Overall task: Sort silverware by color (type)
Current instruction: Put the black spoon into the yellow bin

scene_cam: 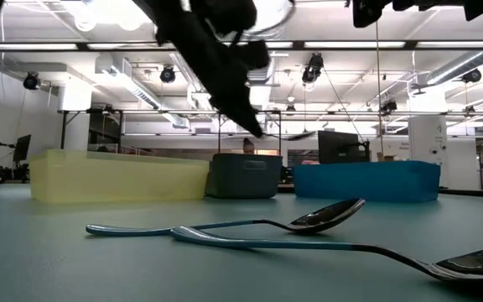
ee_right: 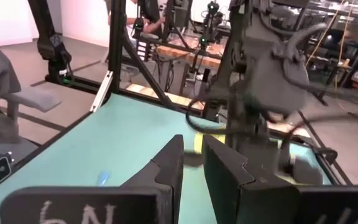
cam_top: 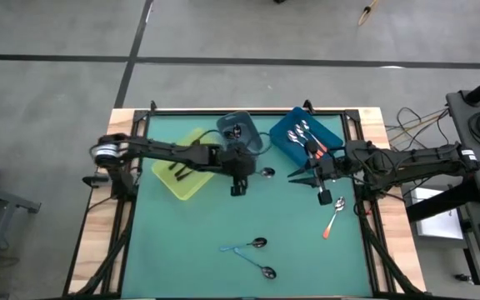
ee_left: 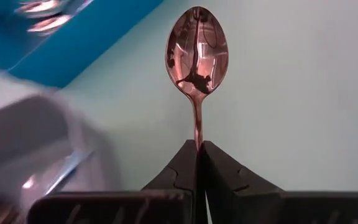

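Note:
My left gripper (cam_top: 252, 173) is over the table's middle, shut on a spoon (ee_left: 196, 50) with a shiny bowl; its handle colour is hidden. My right gripper (cam_top: 292, 175) hovers just to the right of it, pointing left, open by a narrow gap (ee_right: 192, 167) and empty. Two light-blue-handled spoons (cam_top: 252, 244) (cam_top: 262, 269) lie crossed near the near edge, large in the low view (scene_cam: 225, 225). An orange-red-handled spoon (cam_top: 333, 218) lies flat toward the right. Black-handled spoons lie in the yellow bin (cam_top: 182, 171), and several spoons in the blue bin (cam_top: 307, 137). My left gripper pinches the spoon's thin handle (ee_left: 197, 138) between its two fingers, just behind the neck. The spoon sticks straight out ahead of the fingertips, bowl (cam_top: 267, 173) toward the table's right, lifted clear of the table. The rest of the handle is hidden between the fingers.
Three bins stand along the far edge: yellow on the left, grey-blue (cam_top: 240, 132) in the middle, blue on the right. The two grippers face each other closely over the table's middle. A black frame (cam_top: 132, 208) rims the green mat.

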